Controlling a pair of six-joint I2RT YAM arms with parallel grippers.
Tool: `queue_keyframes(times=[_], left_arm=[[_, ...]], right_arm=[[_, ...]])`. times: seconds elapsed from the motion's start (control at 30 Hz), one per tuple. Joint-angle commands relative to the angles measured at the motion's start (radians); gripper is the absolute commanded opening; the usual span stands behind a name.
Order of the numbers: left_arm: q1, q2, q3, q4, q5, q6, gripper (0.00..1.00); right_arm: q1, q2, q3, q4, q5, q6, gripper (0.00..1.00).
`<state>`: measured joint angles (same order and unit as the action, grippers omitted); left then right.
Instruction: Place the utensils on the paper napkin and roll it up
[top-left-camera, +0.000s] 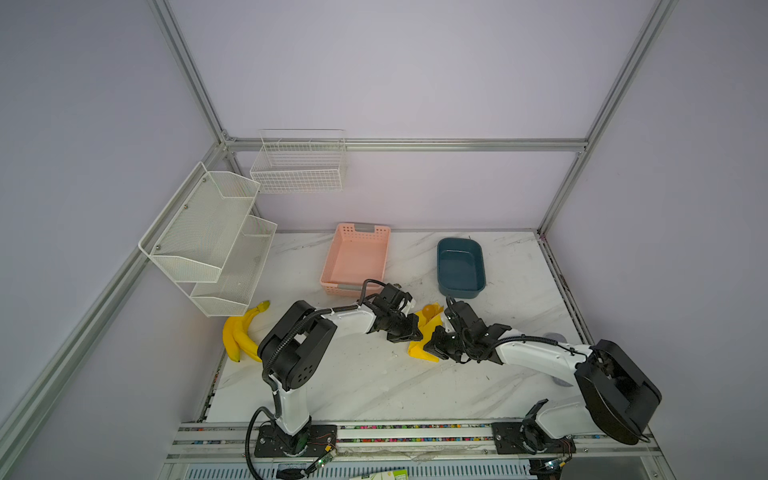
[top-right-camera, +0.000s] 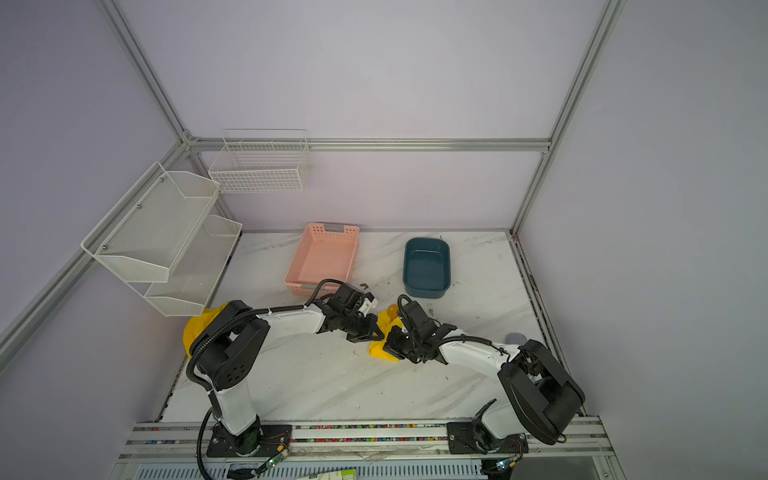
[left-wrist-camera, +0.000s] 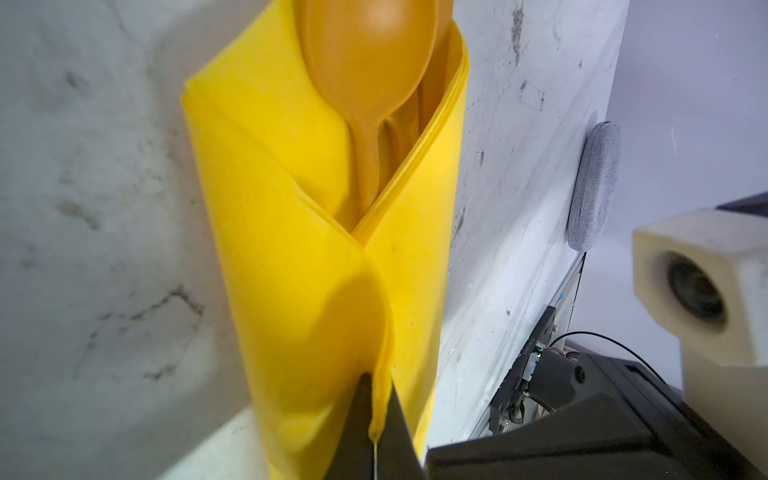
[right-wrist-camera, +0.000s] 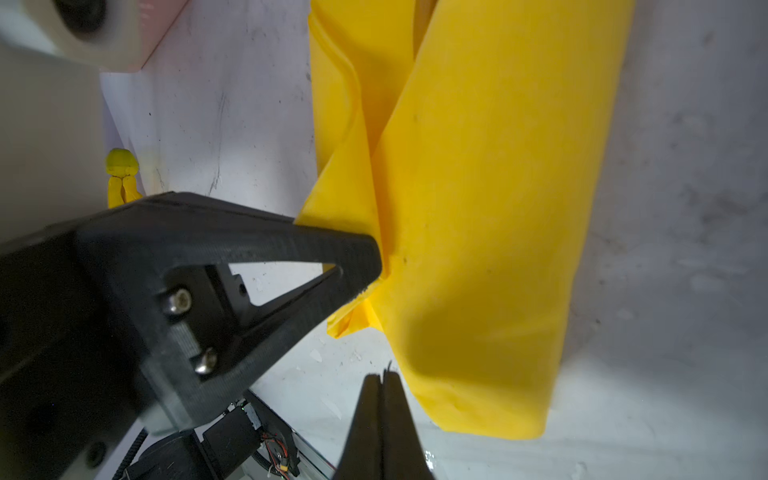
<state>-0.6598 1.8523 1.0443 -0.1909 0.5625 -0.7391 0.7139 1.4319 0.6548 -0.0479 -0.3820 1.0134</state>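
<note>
White marble tabletop (top-left-camera: 374, 386) inside lavender walls is your workspace. Your left gripper (left-wrist-camera: 376, 432) is pinched tight on a loose flap of the yellow napkin (left-wrist-camera: 299, 266), with the paper squeezed between its tips. Your right gripper (right-wrist-camera: 383, 415) has its tips pressed together with nothing between them, just beside the napkin's near end; whether it touches the paper can't be told. In both top views the two grippers meet at the napkin near the table's middle, one from each side. The napkin is wrapped into a loose roll around the utensils (left-wrist-camera: 401, 120), lying near-to-far, with the spoon (left-wrist-camera: 370, 62) bowl sticking out of the far end. You have bare table on the near side. The pink basket (top-left-camera: 355, 257) sits close behind the left gripper, the blue tub (top-left-camera: 460, 266) is far right, and the bananas (top-left-camera: 239, 336) are well off to the left.
</note>
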Motion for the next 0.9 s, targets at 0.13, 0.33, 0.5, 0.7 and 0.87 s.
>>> queue_keyframes(times=[0.13,0.33,0.5,0.7,0.87], left_arm=[[0.004,-0.049,0.062,0.009,-0.001,0.023,0.01],[0.005,-0.064,0.065,0.008,0.002,0.024,0.01],[0.005,-0.077,0.083,0.011,0.019,0.031,0.01],[-0.001,-0.068,0.125,0.009,0.062,0.04,0.01],[-0.01,-0.03,0.173,0.004,0.101,0.049,0.01]], right_arm=[[0.024,0.07,-0.024,0.107,0.032,0.068,0.0],[0.036,0.113,-0.035,0.098,0.049,0.058,0.0],[0.041,0.123,-0.04,0.064,0.065,0.033,0.0],[0.045,0.133,-0.059,0.06,0.057,0.022,0.0],[0.047,0.127,-0.084,0.065,0.051,0.019,0.0]])
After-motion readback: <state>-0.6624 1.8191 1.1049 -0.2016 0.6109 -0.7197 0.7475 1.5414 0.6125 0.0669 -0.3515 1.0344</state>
